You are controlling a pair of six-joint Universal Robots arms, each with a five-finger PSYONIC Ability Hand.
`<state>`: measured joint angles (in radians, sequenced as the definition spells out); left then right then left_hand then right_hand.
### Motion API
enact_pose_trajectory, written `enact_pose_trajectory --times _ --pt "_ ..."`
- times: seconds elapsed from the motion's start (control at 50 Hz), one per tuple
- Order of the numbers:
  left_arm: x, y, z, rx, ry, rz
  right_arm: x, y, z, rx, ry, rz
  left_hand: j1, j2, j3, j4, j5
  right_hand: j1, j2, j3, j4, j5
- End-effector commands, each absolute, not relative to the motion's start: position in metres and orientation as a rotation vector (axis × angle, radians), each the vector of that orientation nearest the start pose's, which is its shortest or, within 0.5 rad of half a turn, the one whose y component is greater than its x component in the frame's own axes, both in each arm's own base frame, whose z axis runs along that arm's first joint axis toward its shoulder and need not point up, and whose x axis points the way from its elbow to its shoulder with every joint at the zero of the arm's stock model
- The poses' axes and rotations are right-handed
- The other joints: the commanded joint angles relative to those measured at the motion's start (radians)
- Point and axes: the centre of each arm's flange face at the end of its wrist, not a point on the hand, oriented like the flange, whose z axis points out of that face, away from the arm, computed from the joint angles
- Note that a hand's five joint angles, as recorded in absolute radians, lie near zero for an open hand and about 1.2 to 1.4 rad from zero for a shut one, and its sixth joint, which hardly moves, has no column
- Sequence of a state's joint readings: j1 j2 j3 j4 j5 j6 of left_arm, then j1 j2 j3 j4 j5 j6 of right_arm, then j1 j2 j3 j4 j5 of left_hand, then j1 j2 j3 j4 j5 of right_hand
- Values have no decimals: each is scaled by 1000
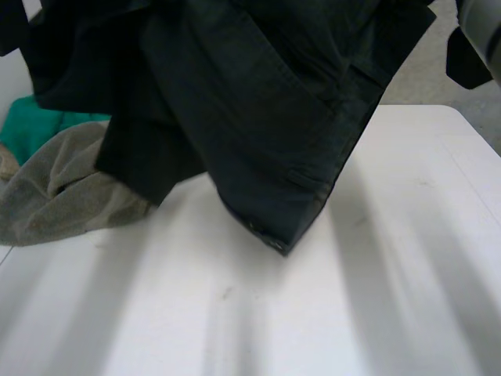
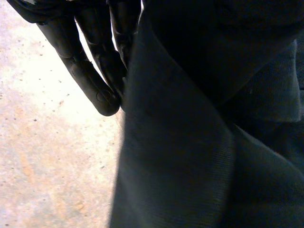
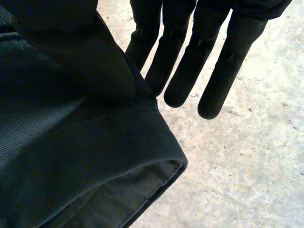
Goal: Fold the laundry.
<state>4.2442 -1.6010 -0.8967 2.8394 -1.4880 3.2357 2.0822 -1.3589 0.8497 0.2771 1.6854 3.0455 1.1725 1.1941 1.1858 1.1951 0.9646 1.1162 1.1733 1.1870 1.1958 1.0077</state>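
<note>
Above the white table (image 1: pixel 407 258), the dark trousers (image 1: pixel 258 117) hang long axis downward from the 2 hands, lowest corner (image 1: pixel 282 244) nearest the tabletop; the right hand (image 3: pixel 209 57) clamps a hem (image 3: pixel 161 166) with its fingers straight, while the left hand (image 2: pixel 90 66) lies along a cloth edge, its grip not discernible.

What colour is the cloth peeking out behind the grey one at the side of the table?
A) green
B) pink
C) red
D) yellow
A: a green cloth lies behind the crumpled grey cloth on the white table, beside the hanging dark garment.
</note>
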Motion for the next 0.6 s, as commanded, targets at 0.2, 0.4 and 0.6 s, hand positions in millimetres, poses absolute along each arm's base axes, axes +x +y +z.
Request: enact_pose_trajectory --times 0.2,0.4,0.6 --pt "-309 -348 314 697 2399 -2370 335 -346 285 -503 2064 -2103 224 202 210 201 257 280 223 209 200 214" --pt "-315 -392 292 616 2344 -2426 329 -395 251 -483 2155 -2517 -998 -1020 -1011 -1021 -965 -942 -999 -1013 -1021 -1008" --pt "-295 -330 323 655 2398 -2321 323 -315 277 -1019 2128 -2078 -998 -1020 -1011 -1021 -965 -942 -999 -1013 -1021 -1008"
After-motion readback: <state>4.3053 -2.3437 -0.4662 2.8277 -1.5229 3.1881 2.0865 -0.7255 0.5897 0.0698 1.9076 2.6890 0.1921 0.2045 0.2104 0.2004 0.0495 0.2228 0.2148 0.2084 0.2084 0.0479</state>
